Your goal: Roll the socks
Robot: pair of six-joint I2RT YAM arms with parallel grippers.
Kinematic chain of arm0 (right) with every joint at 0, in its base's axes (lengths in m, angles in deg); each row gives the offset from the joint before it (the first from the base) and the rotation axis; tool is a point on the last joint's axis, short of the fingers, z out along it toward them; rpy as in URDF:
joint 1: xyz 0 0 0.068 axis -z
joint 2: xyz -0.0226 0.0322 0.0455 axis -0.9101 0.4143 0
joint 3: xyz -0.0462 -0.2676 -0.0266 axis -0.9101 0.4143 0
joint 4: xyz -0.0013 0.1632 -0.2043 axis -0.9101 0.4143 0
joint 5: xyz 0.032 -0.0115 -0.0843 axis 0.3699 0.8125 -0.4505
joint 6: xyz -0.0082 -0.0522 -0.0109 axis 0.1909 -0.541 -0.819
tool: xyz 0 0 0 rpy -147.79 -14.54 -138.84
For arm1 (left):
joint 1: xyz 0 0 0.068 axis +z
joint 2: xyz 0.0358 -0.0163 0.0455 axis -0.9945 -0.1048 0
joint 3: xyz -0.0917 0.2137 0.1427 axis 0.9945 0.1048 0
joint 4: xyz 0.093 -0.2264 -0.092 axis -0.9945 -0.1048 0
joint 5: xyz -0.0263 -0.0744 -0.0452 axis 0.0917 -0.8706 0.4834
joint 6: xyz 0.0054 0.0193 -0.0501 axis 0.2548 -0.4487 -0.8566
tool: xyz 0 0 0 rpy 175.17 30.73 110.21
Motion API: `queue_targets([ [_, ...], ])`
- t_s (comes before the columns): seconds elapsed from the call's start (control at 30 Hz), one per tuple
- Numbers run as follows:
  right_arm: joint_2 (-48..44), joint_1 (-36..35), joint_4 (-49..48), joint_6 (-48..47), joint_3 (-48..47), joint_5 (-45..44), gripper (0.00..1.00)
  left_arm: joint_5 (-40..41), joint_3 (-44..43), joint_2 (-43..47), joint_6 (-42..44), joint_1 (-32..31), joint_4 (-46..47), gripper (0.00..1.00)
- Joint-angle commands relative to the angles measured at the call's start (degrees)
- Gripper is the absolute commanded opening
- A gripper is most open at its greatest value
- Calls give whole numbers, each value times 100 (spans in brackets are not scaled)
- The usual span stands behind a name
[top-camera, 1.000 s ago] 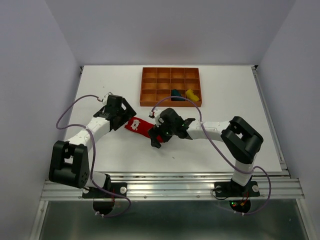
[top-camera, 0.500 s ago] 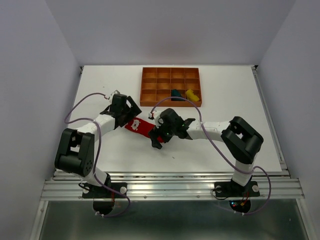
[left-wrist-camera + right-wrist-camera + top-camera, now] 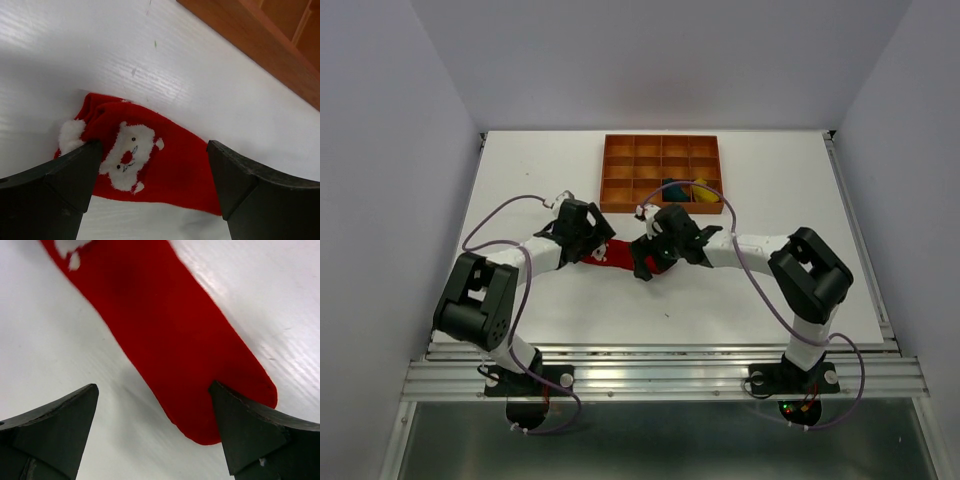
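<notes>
A red sock point(image 3: 606, 254) with a white Santa face lies flat on the white table between my two grippers. In the left wrist view the face end of the red sock point(image 3: 170, 170) sits under my open left gripper point(image 3: 152, 148), whose fingers straddle it. My left gripper point(image 3: 594, 244) hovers over that end in the top view. The plain toe end of the red sock point(image 3: 185, 350) lies beneath my open right gripper point(image 3: 154, 387), with one finger point(image 3: 250, 430) over its edge. My right gripper point(image 3: 650, 262) faces the left one. A dark teal sock point(image 3: 672, 186) and a yellow sock point(image 3: 704, 193) sit bundled in the tray.
The orange-brown gridded tray point(image 3: 630, 170) stands just behind both grippers, and its wall point(image 3: 260, 45) shows close by in the left wrist view. Purple cables loop from both arms, one crossing the tray's front edge.
My left gripper has swung right, over the sock's face end. My right gripper has moved back and slightly right, toward the tray. Both stayed open.
</notes>
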Motion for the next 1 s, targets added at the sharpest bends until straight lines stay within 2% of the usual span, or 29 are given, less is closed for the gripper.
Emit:
queue_targets([
  [0.0, -16, 261, 319, 168, -54, -223, 100, 414, 550, 403, -416, -264, -641, 99],
  [0.2, 116, 436, -33, -156, -71, -442, 100, 494, 1271, 1324, -1154, -484, -905, 99],
  [0.27, 160, 498, -155, -437, -80, -302, 100, 520, 1499, 1563, -1321, -580, -905, 99],
  [0.3, 221, 603, -191, -943, -89, 143, 100, 529, 1579, 1747, -1479, -633, -879, 99],
  [0.53, 678, 797, -235, -2582, -379, 1666, 100, 521, 1983, 1784, -1875, -1029, -694, 99],
  [0.73, 775, 850, -200, -3321, -651, 1457, 100, 389, 2063, 1845, -2332, -1485, -518, 99],
  [0.83, 810, 850, 219, -3681, -931, 1553, 100, 432, 2107, 2012, -2605, -1810, -510, 99],
  [0.97, 951, 850, 1089, -3990, -1442, 1843, 100, 397, 2072, 2030, -2649, -1925, -553, 99],
])
